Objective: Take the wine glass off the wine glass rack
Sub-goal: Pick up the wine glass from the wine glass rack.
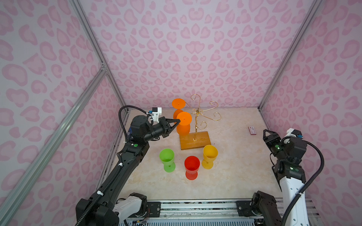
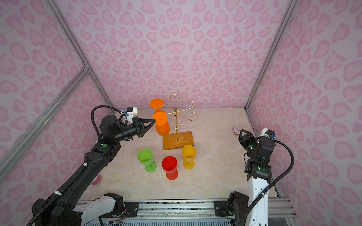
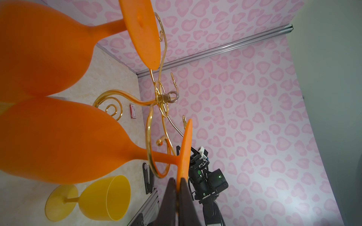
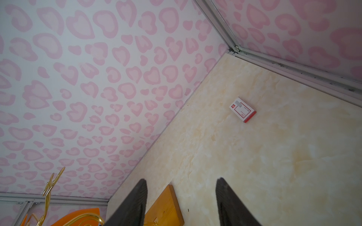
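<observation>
The wine glass rack [image 1: 198, 113] is a gold wire stand on a wooden base [image 1: 195, 141] at the back middle of the table, seen in both top views. Two orange wine glasses hang upside down on its left arms. My left gripper [image 1: 178, 121] is shut on the rim of the foot of the nearer wine glass [image 1: 183, 128], whose stem sits in a wire curl [image 3: 151, 162]. The left wrist view shows its fingertips [image 3: 172, 183] pinching that foot [image 3: 185, 148]. The farther orange glass [image 1: 178, 103] hangs behind. My right gripper [image 1: 268, 134] stays open at the far right, holding nothing [image 4: 181, 180].
Three glasses stand upright in front of the rack's base: green [image 1: 166, 157], red [image 1: 192, 166] and yellow [image 1: 210, 154]. A small red-and-white box [image 1: 252, 130] lies at the back right. Pink patterned walls close in the table on three sides.
</observation>
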